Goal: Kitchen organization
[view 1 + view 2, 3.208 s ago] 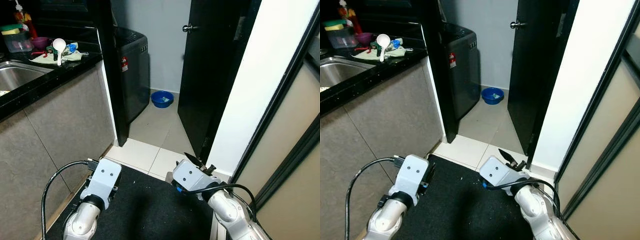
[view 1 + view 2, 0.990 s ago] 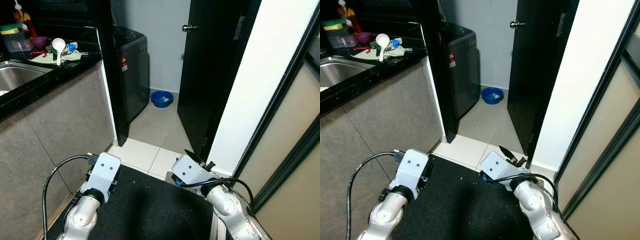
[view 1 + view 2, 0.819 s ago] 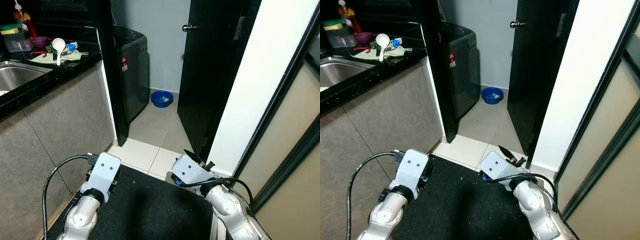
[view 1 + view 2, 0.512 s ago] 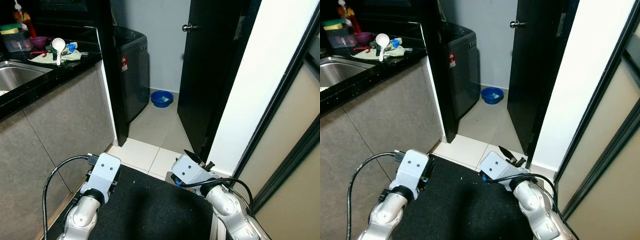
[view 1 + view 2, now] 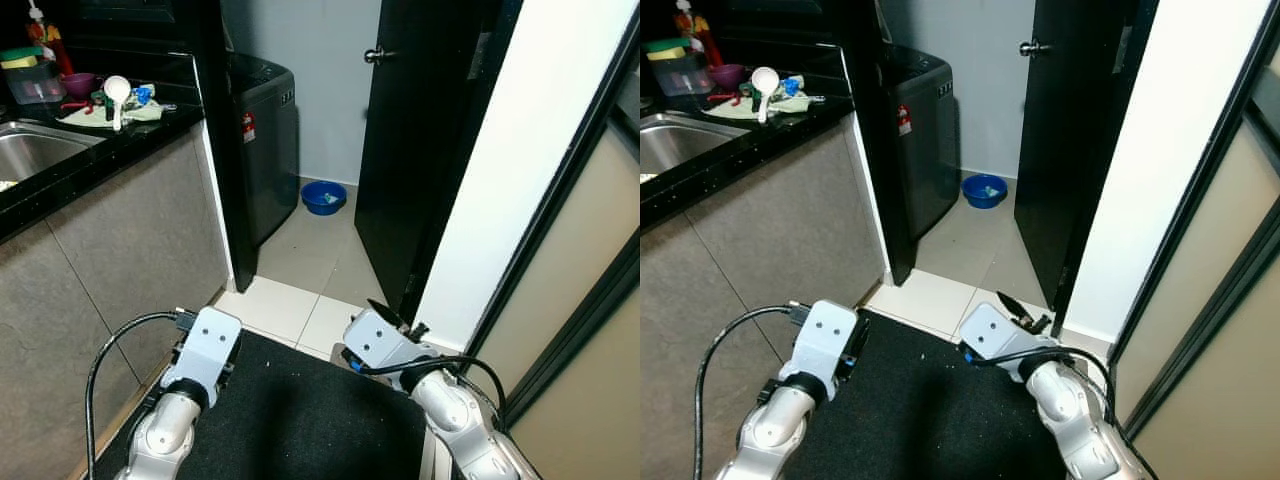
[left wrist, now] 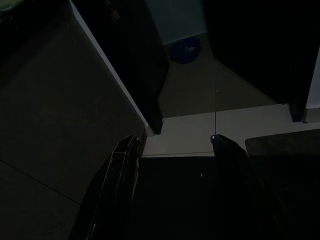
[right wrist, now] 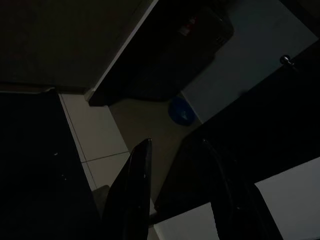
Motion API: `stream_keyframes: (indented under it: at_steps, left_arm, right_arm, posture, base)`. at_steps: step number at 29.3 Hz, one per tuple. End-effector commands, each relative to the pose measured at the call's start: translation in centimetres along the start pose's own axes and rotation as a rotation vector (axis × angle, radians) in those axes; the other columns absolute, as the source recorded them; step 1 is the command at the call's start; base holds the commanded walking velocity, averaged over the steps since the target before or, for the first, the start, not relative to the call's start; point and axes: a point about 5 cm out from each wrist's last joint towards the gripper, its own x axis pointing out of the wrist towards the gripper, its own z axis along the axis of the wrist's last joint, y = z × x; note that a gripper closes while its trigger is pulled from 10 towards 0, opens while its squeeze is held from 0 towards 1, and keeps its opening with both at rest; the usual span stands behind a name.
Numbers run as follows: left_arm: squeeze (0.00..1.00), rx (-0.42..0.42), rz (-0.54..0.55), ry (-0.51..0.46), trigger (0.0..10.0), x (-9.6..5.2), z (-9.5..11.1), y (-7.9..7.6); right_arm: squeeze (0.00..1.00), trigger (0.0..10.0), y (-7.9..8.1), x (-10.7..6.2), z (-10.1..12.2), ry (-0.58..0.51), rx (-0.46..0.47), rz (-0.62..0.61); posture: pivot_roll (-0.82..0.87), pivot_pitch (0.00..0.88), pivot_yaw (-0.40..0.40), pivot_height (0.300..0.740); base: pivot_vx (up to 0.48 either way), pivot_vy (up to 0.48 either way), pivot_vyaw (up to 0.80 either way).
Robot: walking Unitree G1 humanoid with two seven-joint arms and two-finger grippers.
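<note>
Kitchen surface (image 5: 110, 150): black stone top at the robot's far left, with a steel sink (image 5: 30, 150) let into it.
- White ladle (image 5: 117, 92), lying on a pale cloth (image 5: 140, 112) at the far end of the surface, among small red and blue items too small to tell apart.
- Purple cup (image 5: 80, 83), just behind the cloth; contents cannot be seen.
- Clear lidded container (image 5: 35, 85) with a green and yellow lid stacked on it, beside the cup; contents unclear.
- Bottle with a red body (image 5: 45, 35), upright behind the container.

Floor items:
- Dark grey top-loading washing machine (image 5: 265, 150), beyond the end of the cabinet.
- Blue basin (image 5: 324, 197) on the pale floor tiles next to the washer, holding something small and light, not identifiable.
- Black door (image 5: 410, 140), ajar, knob at upper edge.
- Black mat (image 5: 300, 420) under both arms.

Robot:
- Left claw (image 6: 172, 145): high over the mat near the cabinet face, the two fingers spread apart, holding nothing.
- Right claw (image 7: 175, 150): high over the mat's far edge near the door, fingers parted, holding nothing.
</note>
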Motion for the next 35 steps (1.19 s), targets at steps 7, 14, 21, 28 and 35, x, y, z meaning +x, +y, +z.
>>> stream_keyframes:
  at_steps: [7, 14, 21, 28, 35]
  left_arm:
    - [0.0, 0.011, -0.006, 0.011, 10.0, -0.01, -0.22, 0.12]
    - [0.0, 0.012, -0.002, 0.011, 10.0, -0.03, -0.23, 0.13]
    - [0.0, 0.013, -0.002, 0.012, 10.0, -0.04, -0.27, 0.16]
    - [0.0, 0.014, -0.007, 0.014, 10.0, -0.1, -0.35, 0.05]
    - [0.0, 0.009, -0.005, 0.02, 10.0, -0.27, -0.46, -0.01]
  right_arm:
    - [0.0, 10.0, -0.05, 0.15, 0.02, -0.003, 0.009, -0.001]
    - [0.0, 10.0, -0.03, 0.14, 0.02, -0.004, 0.011, 0.002]
    - [0.0, 10.0, 0.01, 0.17, 0.03, -0.004, 0.013, 0.003]
    - [0.0, 10.0, 0.09, 0.09, -0.05, -0.003, 0.015, 0.007]
    - [0.0, 10.0, -0.11, -0.05, 0.01, -0.02, 0.131, -0.003]
  posture:
    - [-0.06, 0.0, 0.004, 0.74]
    - [-0.06, 0.0, 0.001, 0.74]
    - [-0.06, 0.0, 0.003, 0.74]
    - [-0.06, 0.0, 0.002, 0.74]
    - [-0.05, 0.0, -0.001, 0.74]
  base:
    - [0.0, 0.0, 0.0]
    - [0.0, 0.0, 0.0]
    - [0.0, 0.0, 0.0]
    - [0.0, 0.0, 0.0]
    - [0.0, 0.0, 0.0]
